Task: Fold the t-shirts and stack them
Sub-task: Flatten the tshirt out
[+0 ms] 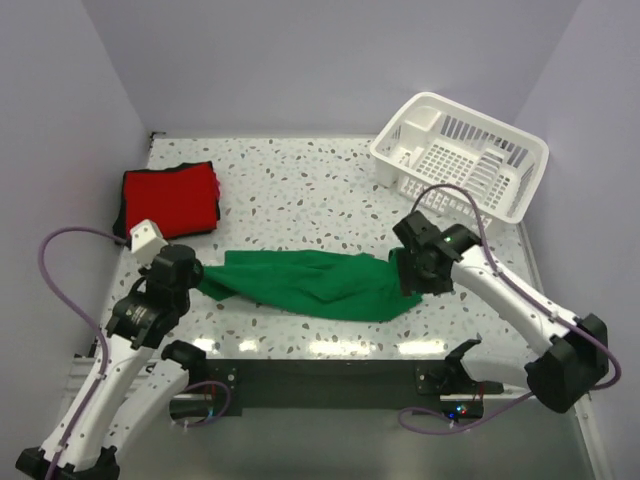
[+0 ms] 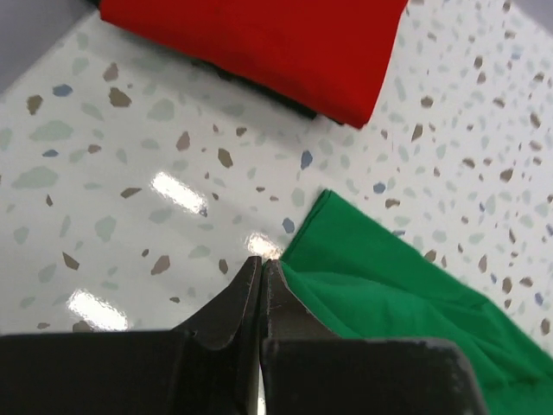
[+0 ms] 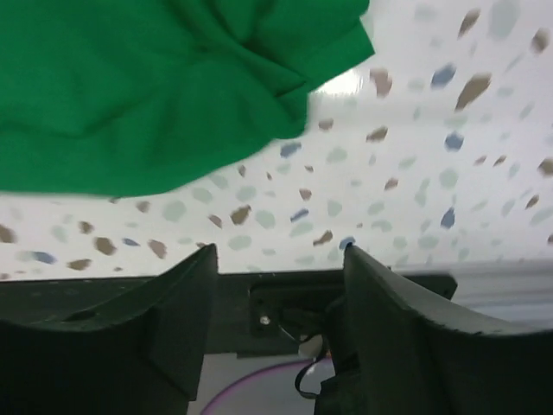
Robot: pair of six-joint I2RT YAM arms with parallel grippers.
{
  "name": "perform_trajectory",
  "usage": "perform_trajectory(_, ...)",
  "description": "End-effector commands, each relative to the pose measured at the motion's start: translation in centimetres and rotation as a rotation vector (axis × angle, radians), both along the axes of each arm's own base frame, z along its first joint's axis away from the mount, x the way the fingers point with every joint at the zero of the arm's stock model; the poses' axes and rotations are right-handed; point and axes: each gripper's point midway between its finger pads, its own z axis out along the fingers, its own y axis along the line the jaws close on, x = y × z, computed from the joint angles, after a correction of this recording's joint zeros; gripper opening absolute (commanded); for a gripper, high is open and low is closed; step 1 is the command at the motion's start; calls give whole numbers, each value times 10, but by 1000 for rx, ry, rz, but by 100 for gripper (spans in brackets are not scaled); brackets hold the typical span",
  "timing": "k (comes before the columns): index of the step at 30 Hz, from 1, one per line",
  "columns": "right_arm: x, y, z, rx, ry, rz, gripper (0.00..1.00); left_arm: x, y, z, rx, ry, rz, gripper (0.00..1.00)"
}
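Note:
The green t-shirt [image 1: 310, 282] lies bunched in a long strip across the middle of the table and tapers to a point at its left end. My left gripper [image 1: 192, 278] is shut at that point. In the left wrist view the shirt's hem [image 2: 304, 226] runs straight into the closed tips of that gripper [image 2: 261, 262]. My right gripper [image 1: 406, 274] stands open at the shirt's right end. Between the right gripper's [image 3: 276, 259] fingers there is only table, and the green cloth [image 3: 155, 86] lies just beyond them. The red t-shirt [image 1: 170, 198] [image 2: 259, 43] lies folded at the back left.
A white slatted basket [image 1: 462, 152] stands at the back right, turned at an angle. The speckled table [image 1: 300, 190] is walled on three sides. The arm bases and purple cables [image 1: 60, 270] sit along the near edge.

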Motion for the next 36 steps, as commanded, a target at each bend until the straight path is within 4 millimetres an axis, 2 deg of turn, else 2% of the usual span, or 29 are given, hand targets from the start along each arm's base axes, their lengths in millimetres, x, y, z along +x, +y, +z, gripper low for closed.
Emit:
perform_trajectory(1,-22,0,-20,44,73,-107,65,18,-29,-12,-64,26,-121,0)
perform_trajectory(2,-14,6,-16,76,37,-103,68,21,-33,-13,-67,33,-142,0)
perform_trajectory(3,2,17,-4,127,-32,-80,71,22,-39,-15,-73,45,-169,0)
perform_trajectory(5,16,31,4,177,-72,-43,72,27,-44,-17,-71,51,-196,0)
perform_trajectory(8,43,55,3,224,-102,17,70,33,-51,-20,-75,51,-232,0)
perform_trajectory(9,57,67,1,241,-119,44,68,34,-55,-21,-78,56,-249,0)
perform_trajectory(11,76,87,7,292,-147,82,67,38,-58,-23,-76,60,-263,0)
perform_trajectory(12,88,103,11,345,-175,127,66,39,-60,-25,-82,65,-272,0)
perform_trajectory(17,125,143,-13,372,-122,210,63,45,-65,-26,-88,60,-291,0)
perform_trajectory(19,137,154,-14,381,-127,233,63,47,-65,-25,-80,55,-292,0)
perform_trajectory(20,141,156,-29,363,-97,231,63,48,-65,-25,-75,57,-291,0)
perform_trajectory(22,150,158,-35,343,-90,236,63,49,-64,-24,-66,58,-292,0)
perform_trajectory(23,150,159,-47,326,-61,238,63,50,-64,-23,-67,56,-290,0)
perform_trajectory(30,148,155,-82,271,26,249,63,50,-60,-20,-53,52,-274,0)
perform_trajectory(34,139,150,-92,252,70,246,61,49,-59,-20,-53,54,-270,0)
perform_trajectory(36,134,148,-92,251,83,243,52,50,-59,-20,-53,53,-268,0)
